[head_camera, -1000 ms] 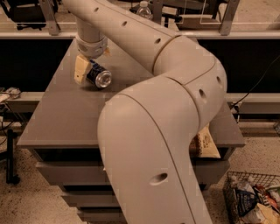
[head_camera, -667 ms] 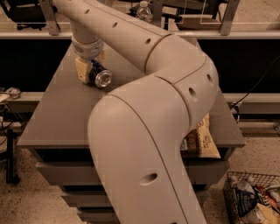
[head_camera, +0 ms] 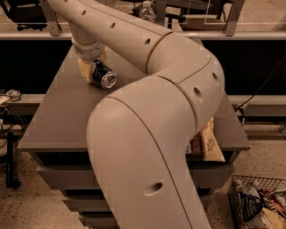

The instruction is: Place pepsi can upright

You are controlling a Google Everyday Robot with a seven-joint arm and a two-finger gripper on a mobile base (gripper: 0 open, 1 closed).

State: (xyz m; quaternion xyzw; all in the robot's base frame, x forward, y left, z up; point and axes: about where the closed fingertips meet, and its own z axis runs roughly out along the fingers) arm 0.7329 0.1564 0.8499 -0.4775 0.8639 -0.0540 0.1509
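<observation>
The pepsi can (head_camera: pixel 104 76) is dark with a silver end facing the camera. It is tilted on its side at the far left part of the grey table (head_camera: pixel 58 120). My gripper (head_camera: pixel 94 70) is at the can, with its yellowish fingers (head_camera: pixel 84 70) closed around the can's body. The large beige arm crosses the middle of the view and hides much of the table.
A clear plastic water bottle (head_camera: pixel 147 11) stands in the background beyond the table. A snack bag (head_camera: pixel 207 144) lies at the table's right front, partly behind the arm. A wire basket (head_camera: pixel 259 203) with items is on the floor at the bottom right.
The arm has swung closer to the camera and the gripper with the can has stayed in nearly the same place. The can stays in the fingers.
</observation>
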